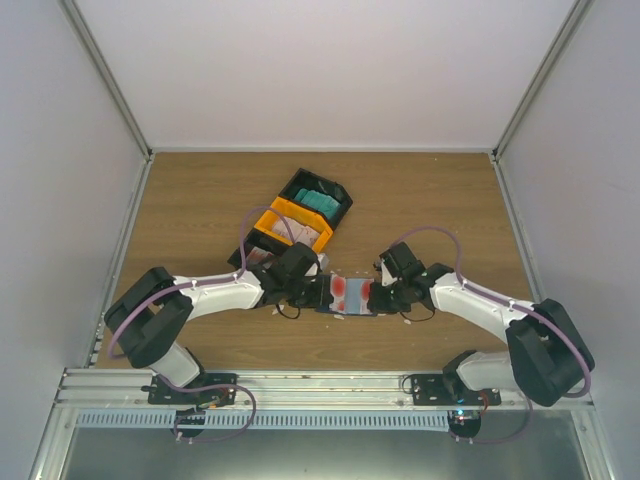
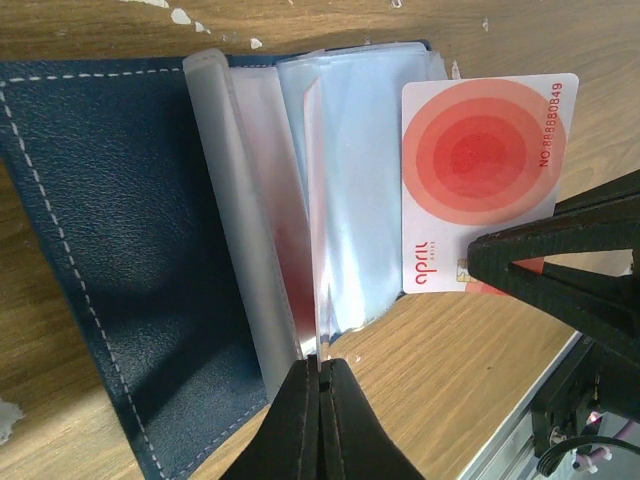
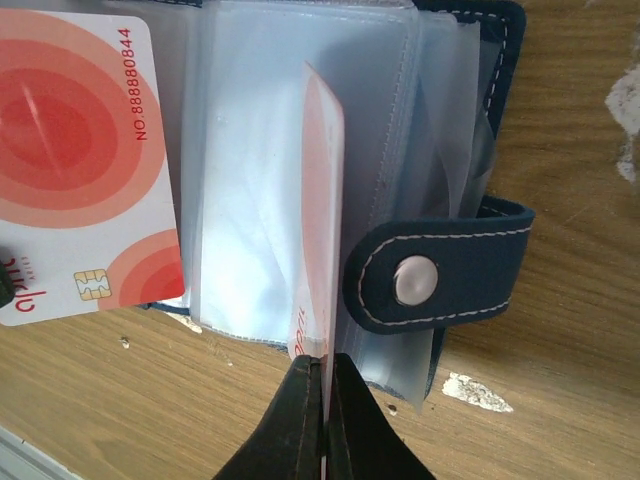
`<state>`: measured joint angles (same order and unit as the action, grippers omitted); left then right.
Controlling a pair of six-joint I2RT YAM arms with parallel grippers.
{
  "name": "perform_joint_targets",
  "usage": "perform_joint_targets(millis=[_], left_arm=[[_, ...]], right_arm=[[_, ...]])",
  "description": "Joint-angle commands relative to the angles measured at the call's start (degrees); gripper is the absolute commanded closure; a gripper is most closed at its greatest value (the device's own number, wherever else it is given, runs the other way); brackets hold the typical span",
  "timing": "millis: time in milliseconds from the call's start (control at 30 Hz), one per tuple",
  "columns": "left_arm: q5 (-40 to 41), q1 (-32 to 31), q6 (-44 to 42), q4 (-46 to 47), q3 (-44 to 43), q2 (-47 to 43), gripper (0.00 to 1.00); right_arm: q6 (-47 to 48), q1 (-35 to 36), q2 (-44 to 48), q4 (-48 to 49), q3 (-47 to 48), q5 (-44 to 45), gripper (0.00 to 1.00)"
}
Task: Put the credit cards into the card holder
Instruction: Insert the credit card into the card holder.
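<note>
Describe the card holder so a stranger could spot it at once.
On the wooden table, look where the left gripper and right gripper meet. The card holder lies open there: navy-blue with white stitching, clear sleeves and a snap tab, unlike the black bin and orange bin behind it.

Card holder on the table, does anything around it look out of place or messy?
The card holder lies open with its clear sleeves fanned up, and two credit cards are held above it, one in each gripper. White flecks litter the table nearby.
</note>
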<state>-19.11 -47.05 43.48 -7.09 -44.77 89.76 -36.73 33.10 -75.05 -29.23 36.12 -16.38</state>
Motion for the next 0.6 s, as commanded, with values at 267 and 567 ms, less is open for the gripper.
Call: perform_joint_targets(millis=[267,567], left_arm=[[-5.10,1.35,2.32,6.02,0.52,-0.51,1.00],[-6.51,1.87,5.98,9.97,1.61,1.14,1.00]], right_arm=[[0.87,-0.14,-1.95,-4.59,-0.37,5.26,1.00],[0.63,-0.14,-2.12,-3.81,-1.04,5.52,1.00]])
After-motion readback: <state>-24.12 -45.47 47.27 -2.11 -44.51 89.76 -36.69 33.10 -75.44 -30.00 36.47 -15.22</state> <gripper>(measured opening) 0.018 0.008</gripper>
